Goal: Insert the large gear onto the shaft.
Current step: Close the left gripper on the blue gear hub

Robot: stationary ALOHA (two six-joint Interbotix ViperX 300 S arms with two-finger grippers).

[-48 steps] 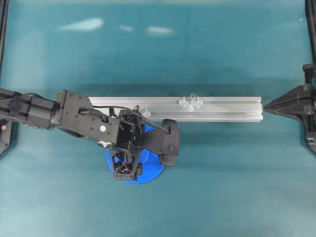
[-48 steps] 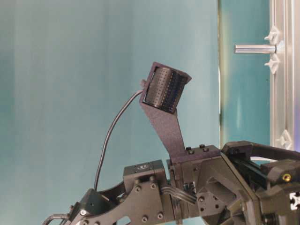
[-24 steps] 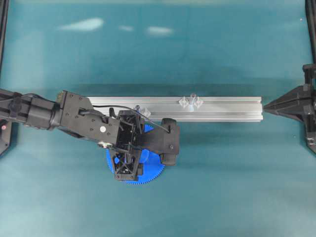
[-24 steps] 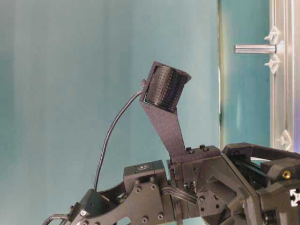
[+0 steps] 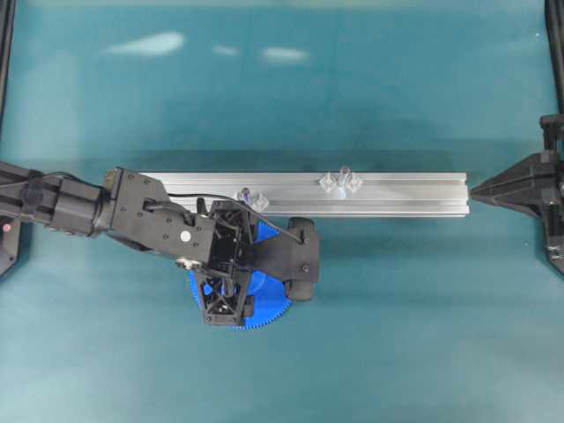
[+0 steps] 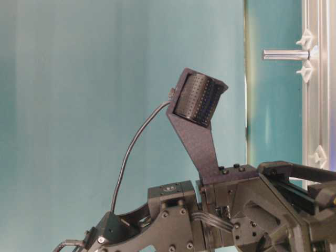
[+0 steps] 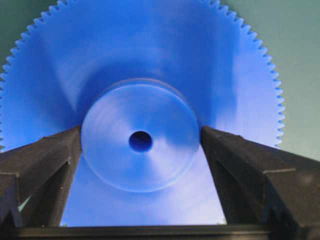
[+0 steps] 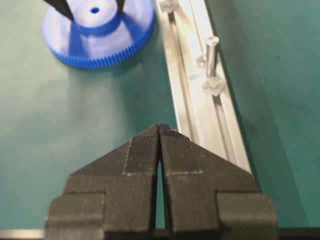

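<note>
The left hand (image 7: 140,150), fingers spread wide, straddles the raised hub of the large gear (image 7: 145,90), which lies flat on the teal worktop (image 5: 397,308) just beside the aluminium rail (image 5: 414,194). The shaft (image 8: 211,50) stands on that rail. Rigid, probably light plastic, the gear looks best gripped by its hub. The right hand (image 8: 160,131) sits closed.

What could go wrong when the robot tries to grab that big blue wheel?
1. The left claw is open around the large gear's smooth round hub, so when squeezed it might slip out.
2. The shaft is thin and the gear's centre hole is small, so lining them up could easily miss.
</note>
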